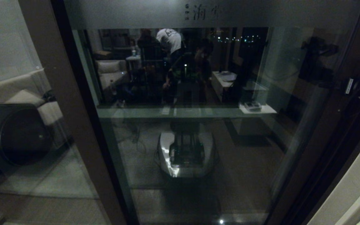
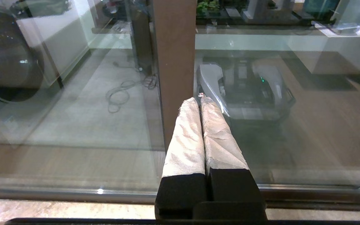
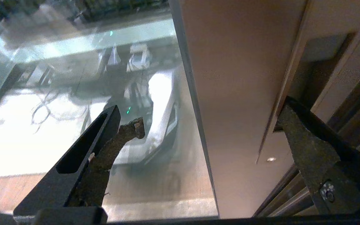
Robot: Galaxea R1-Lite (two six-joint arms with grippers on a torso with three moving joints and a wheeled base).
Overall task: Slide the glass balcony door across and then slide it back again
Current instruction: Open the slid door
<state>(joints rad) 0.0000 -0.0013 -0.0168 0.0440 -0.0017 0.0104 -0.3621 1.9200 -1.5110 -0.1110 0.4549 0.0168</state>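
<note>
The glass balcony door [image 1: 198,140] fills the head view, with a frosted top band bearing Chinese characters [image 1: 205,12] and dark brown stiles. My right gripper [image 3: 211,125] is open wide and straddles the door's right stile [image 3: 236,78]. One finger [image 3: 114,137] is over the glass. The other finger [image 3: 305,140] has its tip at the narrow recessed pull slot [image 3: 317,68]. My left gripper [image 2: 198,100] is shut on nothing, and its cloth-wrapped fingers [image 2: 186,140] point at a brown stile [image 2: 173,62] beside the glass. It is out of the head view.
A dark round-fronted machine [image 1: 14,134] stands behind the left pane. My own base is mirrored in the glass [image 1: 186,153]. A cable [image 2: 120,93] lies on the floor beyond. The floor track [image 2: 73,193] runs below. A pale wall [image 1: 355,187] borders the right.
</note>
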